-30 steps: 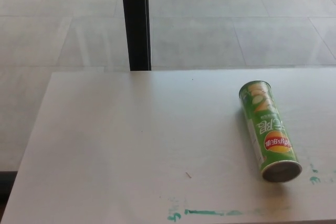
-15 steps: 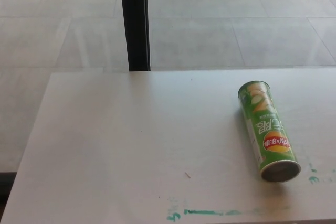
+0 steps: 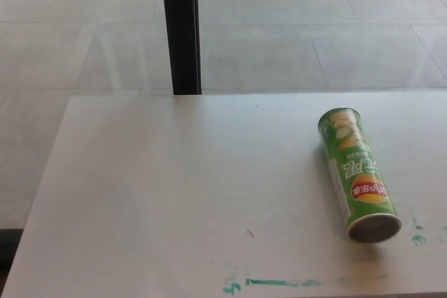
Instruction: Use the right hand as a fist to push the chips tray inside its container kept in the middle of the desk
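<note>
White desk (image 3: pixel 174 193) fills the view, green paint smears (image 3: pixel 279 283) at six o'clock, pale tiled floor (image 3: pixel 314 26) and a black post (image 3: pixel 180 26) at twelve. Green chips can (image 3: pixel 357 174) lies at four o'clock, long axis twelve-to-five, grey end nearest. Neither hand shows.
</note>
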